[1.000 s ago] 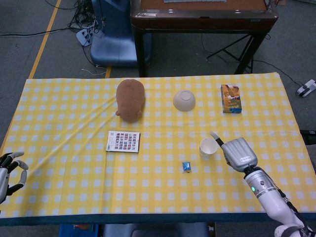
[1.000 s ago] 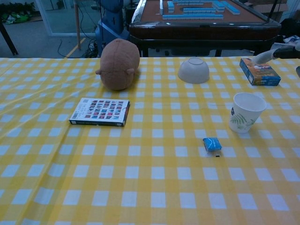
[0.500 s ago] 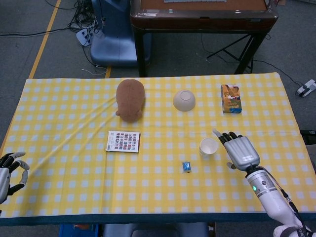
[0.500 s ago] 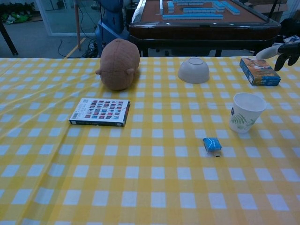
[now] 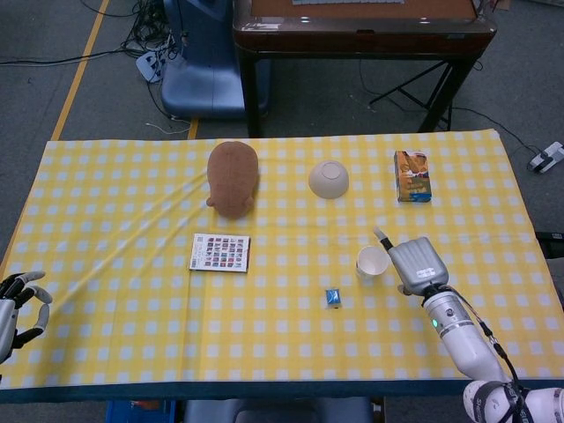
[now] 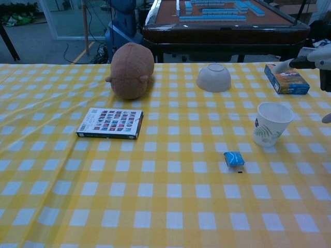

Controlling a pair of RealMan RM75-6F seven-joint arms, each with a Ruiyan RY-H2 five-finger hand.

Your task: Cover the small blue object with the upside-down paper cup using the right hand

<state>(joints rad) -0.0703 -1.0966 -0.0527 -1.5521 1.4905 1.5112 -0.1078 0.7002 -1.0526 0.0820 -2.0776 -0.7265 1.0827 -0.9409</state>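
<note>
The paper cup (image 5: 372,263) (image 6: 272,124) stands with its mouth up on the yellow checked cloth, right of centre. The small blue object (image 5: 334,298) (image 6: 234,158) lies just in front of it and a little to its left. My right hand (image 5: 414,264) (image 6: 316,61) hovers close to the cup's right side, thumb stretched toward the rim, holding nothing and apart from the cup. The chest view catches only its edge. My left hand (image 5: 18,304) hovers over the table's front left corner, fingers loosely apart and empty.
A brown plush toy (image 5: 233,176) (image 6: 131,71), an upturned bowl (image 5: 329,178) (image 6: 213,77) and a snack box (image 5: 412,175) (image 6: 286,78) line the back. A book (image 5: 220,253) (image 6: 110,123) lies left of centre. A dark table (image 5: 361,35) stands beyond.
My right hand has shifted left, closer to the cup, and turned so its fingers no longer show from above. Cup and blue object have not moved.
</note>
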